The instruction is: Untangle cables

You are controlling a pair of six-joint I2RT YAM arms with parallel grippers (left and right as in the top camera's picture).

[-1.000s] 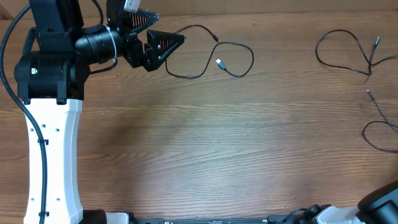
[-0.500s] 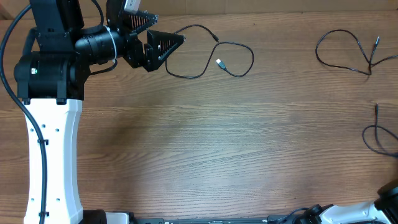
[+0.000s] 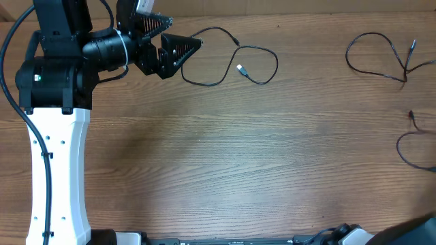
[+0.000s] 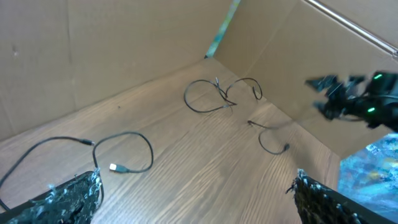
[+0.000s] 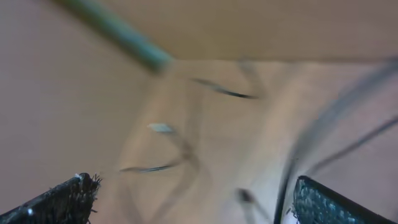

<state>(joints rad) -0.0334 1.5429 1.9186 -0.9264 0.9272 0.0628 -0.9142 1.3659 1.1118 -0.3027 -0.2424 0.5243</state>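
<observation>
Three thin black cables lie apart on the wooden table. One with a pale USB plug [image 3: 240, 69] loops at the back left [image 4: 116, 167], just in front of my left gripper [image 3: 187, 30], which stands open and empty [image 4: 198, 180]. A second cable [image 3: 378, 56] forms a loop at the back right [image 4: 214, 96]. The third cable [image 3: 409, 139] curls at the right edge [image 4: 268, 138]. My right gripper [image 5: 196, 182] is open with nothing between its fingers. Its view is blurred, and only smeared cable shapes show in it.
Cardboard walls [image 4: 124, 43] close off the back and side of the table. The left arm's white base [image 3: 58, 170] stands along the left side. The right arm [image 3: 424, 228] shows only as a dark corner at the bottom right and hangs over the right side [image 4: 357, 102].
The plug end of the right-edge cable has shifted toward the front and its loop has changed shape. The right arm has slid almost out of the overhead view. The left arm has not moved.
</observation>
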